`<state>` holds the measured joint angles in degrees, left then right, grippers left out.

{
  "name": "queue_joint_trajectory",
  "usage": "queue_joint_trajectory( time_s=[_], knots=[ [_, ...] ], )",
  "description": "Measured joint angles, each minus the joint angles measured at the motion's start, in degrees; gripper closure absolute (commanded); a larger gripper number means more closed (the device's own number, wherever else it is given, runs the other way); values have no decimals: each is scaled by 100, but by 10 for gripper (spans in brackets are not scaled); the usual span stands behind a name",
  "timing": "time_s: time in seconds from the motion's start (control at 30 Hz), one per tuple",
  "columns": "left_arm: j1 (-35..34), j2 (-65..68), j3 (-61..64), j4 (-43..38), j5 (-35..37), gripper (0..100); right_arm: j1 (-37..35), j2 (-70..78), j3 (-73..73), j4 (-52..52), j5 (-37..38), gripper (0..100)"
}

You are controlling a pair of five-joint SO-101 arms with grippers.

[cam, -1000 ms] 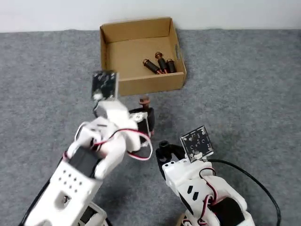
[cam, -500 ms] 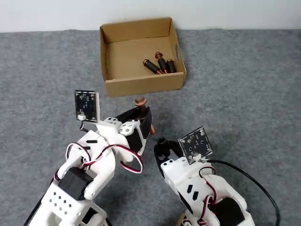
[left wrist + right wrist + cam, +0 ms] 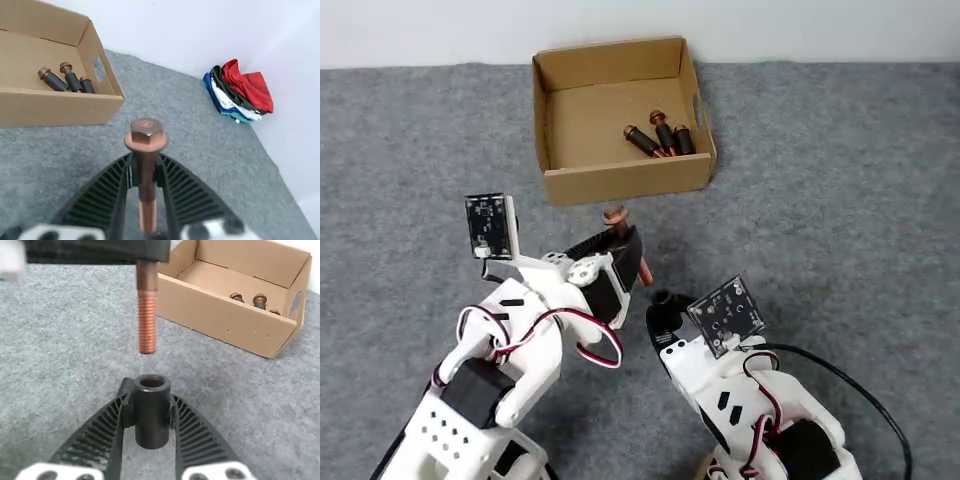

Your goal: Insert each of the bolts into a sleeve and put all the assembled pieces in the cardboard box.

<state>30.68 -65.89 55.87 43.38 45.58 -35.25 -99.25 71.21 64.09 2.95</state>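
My left gripper [image 3: 145, 172] is shut on a copper bolt [image 3: 145, 160], held with its hex head up and its threaded end [image 3: 147, 325] hanging down. Just below that tip, my right gripper [image 3: 150, 415] is shut on a black sleeve [image 3: 151, 410], upright with its bore open toward the bolt. A small gap separates bolt tip and sleeve. In the high view the bolt [image 3: 620, 235] and sleeve [image 3: 663, 301] meet in front of the cardboard box [image 3: 620, 180], which holds three assembled pieces [image 3: 660, 137].
The grey carpet spreads around the box on all sides. A pile of folded clothes [image 3: 239, 92] lies by the white wall, far off to the side. The box's front wall [image 3: 225, 320] stands just beyond the two grippers.
The left arm has drawn back and turned, bringing the bolt toward the sleeve and upright above it. The right gripper with the sleeve has shifted slightly toward it.
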Motion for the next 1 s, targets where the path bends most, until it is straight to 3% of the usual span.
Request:
queue_joint_trajectory(
  time_s=[0.83, 1.0],
  knots=[
    [598, -62, 571, -114, 62, 996, 9, 9, 9, -202, 18, 991],
    [800, -62, 571, 158, -88, 995, 9, 9, 9, -202, 18, 991]
  ],
)
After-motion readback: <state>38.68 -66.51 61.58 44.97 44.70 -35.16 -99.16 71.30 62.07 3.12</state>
